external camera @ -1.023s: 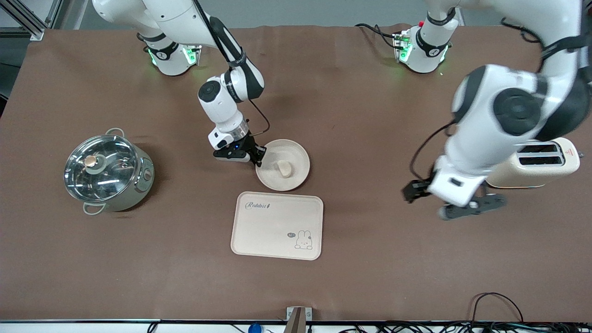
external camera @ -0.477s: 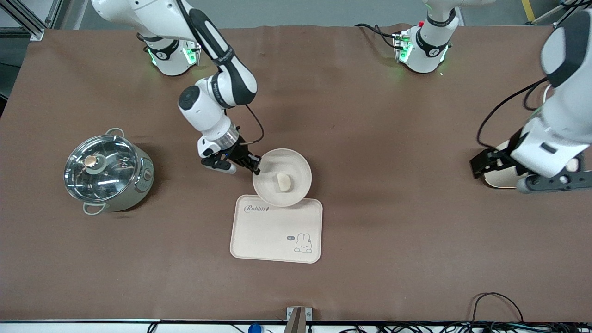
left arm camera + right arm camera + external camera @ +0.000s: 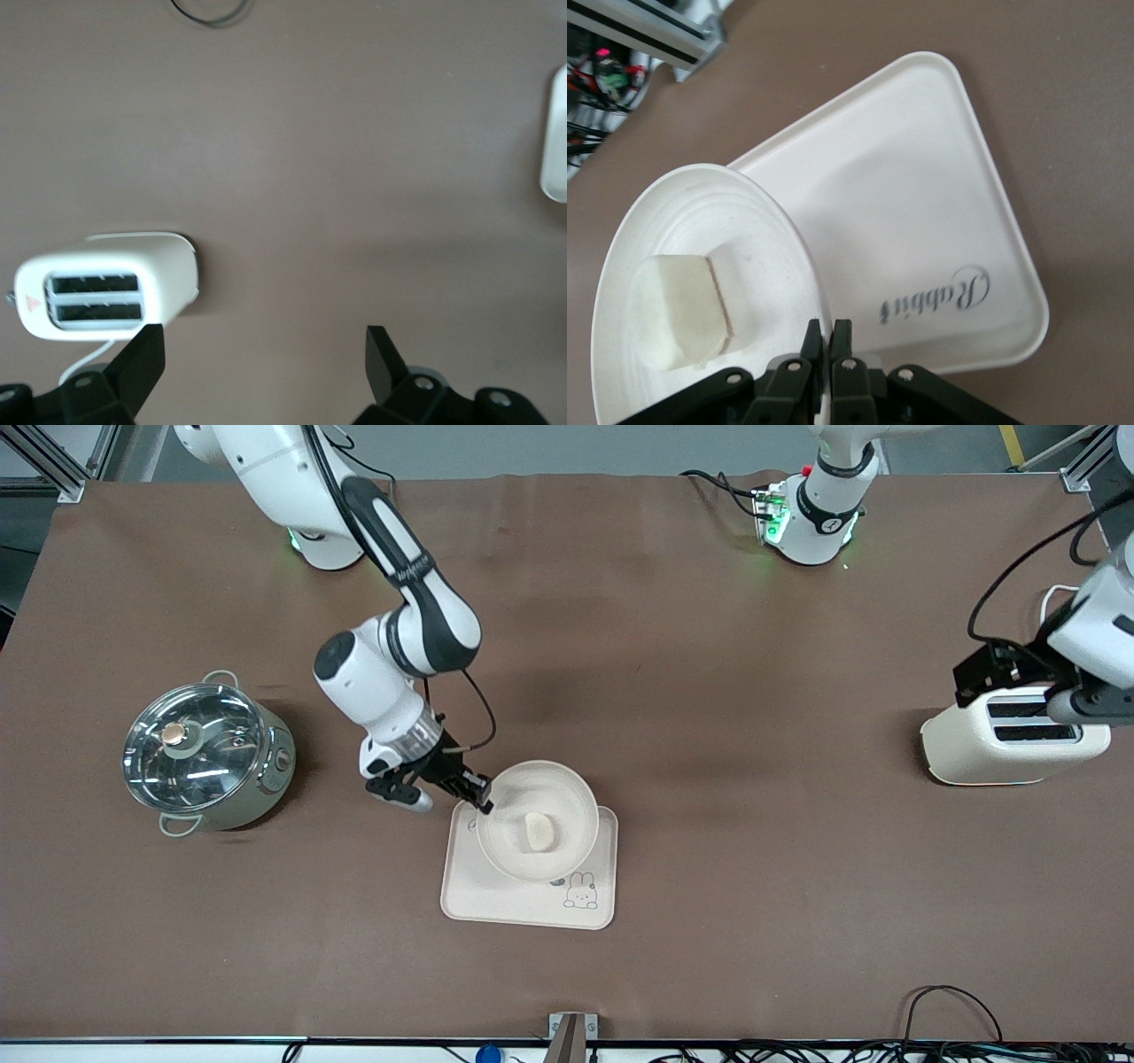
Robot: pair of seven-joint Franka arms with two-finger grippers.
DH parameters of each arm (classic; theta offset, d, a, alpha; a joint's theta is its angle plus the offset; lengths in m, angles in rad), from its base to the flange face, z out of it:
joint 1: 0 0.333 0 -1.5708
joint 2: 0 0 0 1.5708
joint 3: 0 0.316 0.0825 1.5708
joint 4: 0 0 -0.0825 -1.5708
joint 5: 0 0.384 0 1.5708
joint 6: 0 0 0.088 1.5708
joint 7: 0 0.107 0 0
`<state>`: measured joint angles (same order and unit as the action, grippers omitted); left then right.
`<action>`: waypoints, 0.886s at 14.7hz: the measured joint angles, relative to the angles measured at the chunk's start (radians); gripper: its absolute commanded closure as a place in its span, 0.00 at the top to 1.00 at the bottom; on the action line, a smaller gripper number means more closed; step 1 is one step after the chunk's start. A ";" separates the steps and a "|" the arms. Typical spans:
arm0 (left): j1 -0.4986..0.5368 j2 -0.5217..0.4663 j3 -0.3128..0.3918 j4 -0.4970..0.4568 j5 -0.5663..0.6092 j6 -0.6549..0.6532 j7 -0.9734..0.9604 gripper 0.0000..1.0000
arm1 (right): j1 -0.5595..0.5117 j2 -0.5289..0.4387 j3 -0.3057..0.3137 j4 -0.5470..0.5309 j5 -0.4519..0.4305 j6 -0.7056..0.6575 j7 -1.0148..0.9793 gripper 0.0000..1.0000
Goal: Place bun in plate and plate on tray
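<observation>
My right gripper (image 3: 481, 802) is shut on the rim of the round cream plate (image 3: 567, 802) and holds it above the cream Rabbit tray (image 3: 478, 890). The pale bun (image 3: 539, 830) lies in the plate. In the right wrist view the gripper (image 3: 830, 339) pinches the plate's rim (image 3: 802, 243), the bun (image 3: 682, 310) sits in the plate, and the tray (image 3: 912, 221) lies below with its lettering showing. My left gripper (image 3: 1085, 704) is open over the toaster at the left arm's end of the table; it shows in the left wrist view (image 3: 266, 350) with its jaws wide apart and empty.
A steel pot with a glass lid (image 3: 205, 755) stands toward the right arm's end of the table. A cream toaster (image 3: 1014, 746) stands at the left arm's end, also in the left wrist view (image 3: 106, 285). Brown cloth covers the table (image 3: 753, 886).
My right gripper has carried the plate with the bun off the table to above the tray. My left arm has risen and swung away to over the toaster.
</observation>
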<state>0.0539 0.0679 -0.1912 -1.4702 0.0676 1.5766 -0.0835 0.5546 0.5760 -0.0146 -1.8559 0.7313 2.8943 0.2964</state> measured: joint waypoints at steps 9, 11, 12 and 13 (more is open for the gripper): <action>0.002 -0.112 0.019 -0.135 -0.032 -0.014 0.000 1.00 | -0.040 0.177 -0.001 0.137 0.000 0.015 -0.028 0.07; 0.001 -0.111 0.018 -0.136 -0.032 -0.014 0.000 1.00 | -0.040 0.194 -0.001 0.155 0.000 0.015 -0.027 0.97; 0.001 -0.111 0.018 -0.136 -0.032 -0.014 0.000 1.00 | -0.040 0.198 -0.001 0.160 0.001 0.016 -0.026 1.00; 0.001 -0.111 0.018 -0.136 -0.032 -0.014 0.000 1.00 | -0.044 0.199 -0.002 0.162 0.003 0.018 -0.026 1.00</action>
<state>0.0550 -0.0429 -0.1733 -1.6063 0.0359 1.5627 -0.0835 0.5103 0.7746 -0.0166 -1.6938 0.7340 2.9119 0.2704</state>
